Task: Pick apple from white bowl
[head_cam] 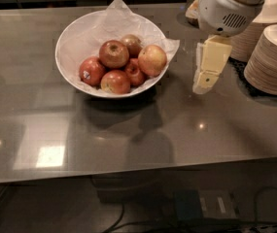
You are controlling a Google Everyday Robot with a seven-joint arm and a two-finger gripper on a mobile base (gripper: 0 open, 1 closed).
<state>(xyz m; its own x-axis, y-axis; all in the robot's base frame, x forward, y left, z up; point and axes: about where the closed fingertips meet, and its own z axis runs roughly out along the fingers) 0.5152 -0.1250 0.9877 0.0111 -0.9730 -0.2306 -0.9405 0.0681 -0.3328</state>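
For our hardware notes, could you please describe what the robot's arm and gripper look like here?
The gripper, hanging over the grey table just right of the white bowl, is a pale cream-yellow, blocky part tapering downward. Above it, the arm's wrist housing is rounded white plastic with a small patch of dark vent slots. No cables or markings show.

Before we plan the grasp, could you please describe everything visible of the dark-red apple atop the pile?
The dark-red apple is round and dull-skinned, with brownish shading around its upward-facing stem dimple. It sits topmost in the paper-lined white bowl, resting on the other apples, uncovered. The gripper hangs right of the bowl, not touching it.
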